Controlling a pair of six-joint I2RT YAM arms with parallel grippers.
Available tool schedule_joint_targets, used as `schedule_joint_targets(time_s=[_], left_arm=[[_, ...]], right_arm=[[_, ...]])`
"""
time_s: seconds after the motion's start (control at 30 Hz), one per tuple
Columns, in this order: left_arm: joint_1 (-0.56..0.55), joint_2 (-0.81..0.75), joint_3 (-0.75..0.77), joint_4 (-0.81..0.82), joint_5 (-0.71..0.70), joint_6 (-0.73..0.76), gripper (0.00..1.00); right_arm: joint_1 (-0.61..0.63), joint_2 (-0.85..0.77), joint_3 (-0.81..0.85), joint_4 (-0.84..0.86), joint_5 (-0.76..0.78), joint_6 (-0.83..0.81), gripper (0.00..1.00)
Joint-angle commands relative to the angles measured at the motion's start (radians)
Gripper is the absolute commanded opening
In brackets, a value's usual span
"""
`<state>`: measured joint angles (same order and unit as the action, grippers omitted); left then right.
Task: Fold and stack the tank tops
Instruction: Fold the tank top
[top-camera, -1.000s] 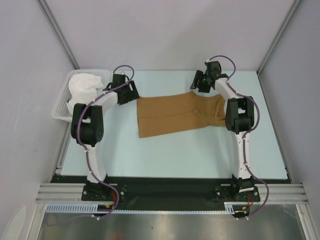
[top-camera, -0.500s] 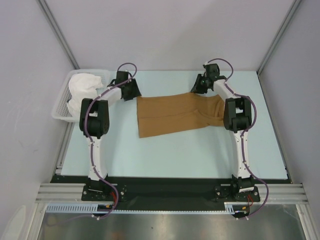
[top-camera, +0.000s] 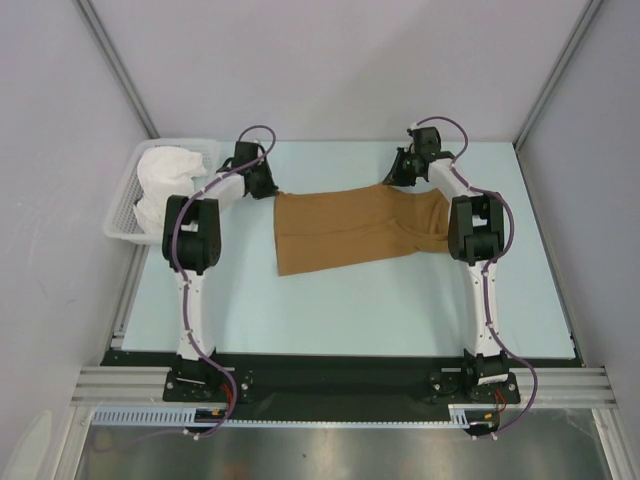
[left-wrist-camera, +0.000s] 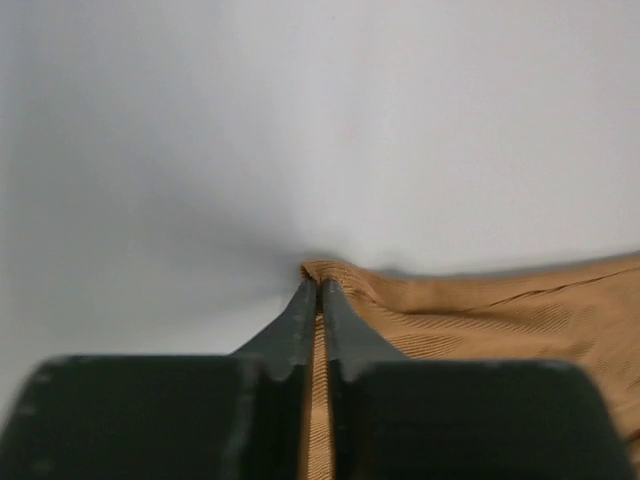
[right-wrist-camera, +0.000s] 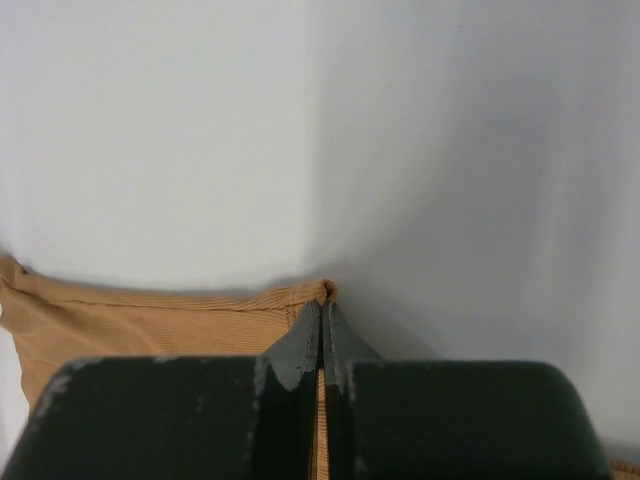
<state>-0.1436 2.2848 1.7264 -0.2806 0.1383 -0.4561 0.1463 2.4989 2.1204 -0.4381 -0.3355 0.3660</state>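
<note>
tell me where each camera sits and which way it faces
Top external: fixed above and behind the robot, looking down on the table; left arm and right arm show, bases at the bottom.
Left wrist: on the left wrist, looking along the left gripper at a far corner of the tan tank top; its shut fingers show.
Right wrist: on the right wrist, looking along the right gripper at another point on its far edge; its shut fingers show.
Shared: the tan tank top, pinched in both wrist views.
</note>
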Motion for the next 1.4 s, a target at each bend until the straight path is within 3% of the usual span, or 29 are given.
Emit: schedule_joint_targets(time_s=[0.0,0.17,0.6,1.37], left_arm=[[0.004,0.031,0.082,0.027,0.041,0.005,0.00],[0.006,0.051,0.124,0.018,0.072,0.000,0.00],[0.006,-0.157,-0.142,0.201,0.069,0.033,0.00],[0.006,-0.436,-0.533,0.363,0.075,0.030,0.00]], right_arm=[[-0.005,-0.017,0.018,0.030,-0.030,0.011,0.00],[-0.007,-0.032,0.000,0.041,-0.039,0.017,0.00],[-0.019,-0.101,-0.034,0.071,-0.054,0.034,0.00],[-0.042,-0.368,-0.473,0.193,-0.017,0.060,0.00]])
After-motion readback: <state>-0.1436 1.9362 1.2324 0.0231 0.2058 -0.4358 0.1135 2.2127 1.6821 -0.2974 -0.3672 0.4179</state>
